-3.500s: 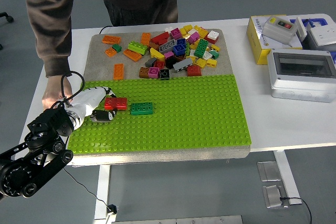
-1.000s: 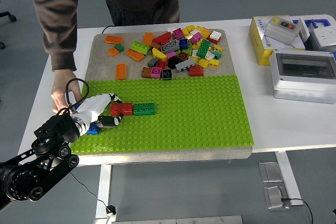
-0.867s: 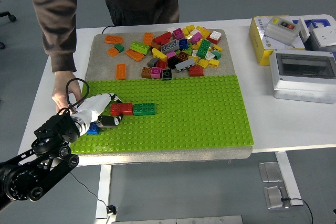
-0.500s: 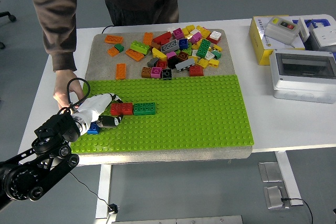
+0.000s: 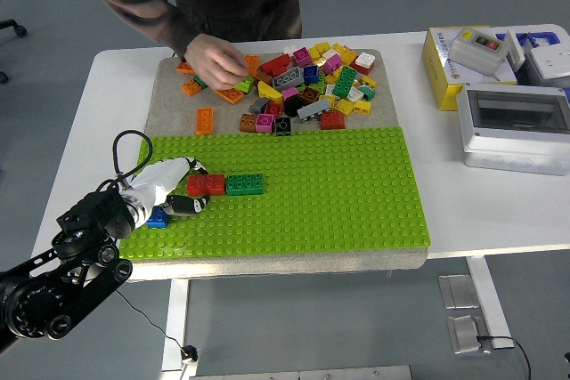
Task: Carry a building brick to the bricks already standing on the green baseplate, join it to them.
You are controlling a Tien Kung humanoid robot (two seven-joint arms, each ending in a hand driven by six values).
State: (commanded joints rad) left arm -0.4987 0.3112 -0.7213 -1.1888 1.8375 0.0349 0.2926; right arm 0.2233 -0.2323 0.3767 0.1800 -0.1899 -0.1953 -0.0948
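The left hand lies low over the near-left part of the green baseplate, its white fingers curled against the left end of the red brick; whether they actually grip it cannot be told. The red brick sits end to end with a green brick on its right, the two touching. A blue brick shows just near the hand's wrist. At the far side, a person's hand reaches into the loose brick pile on the grey mat.
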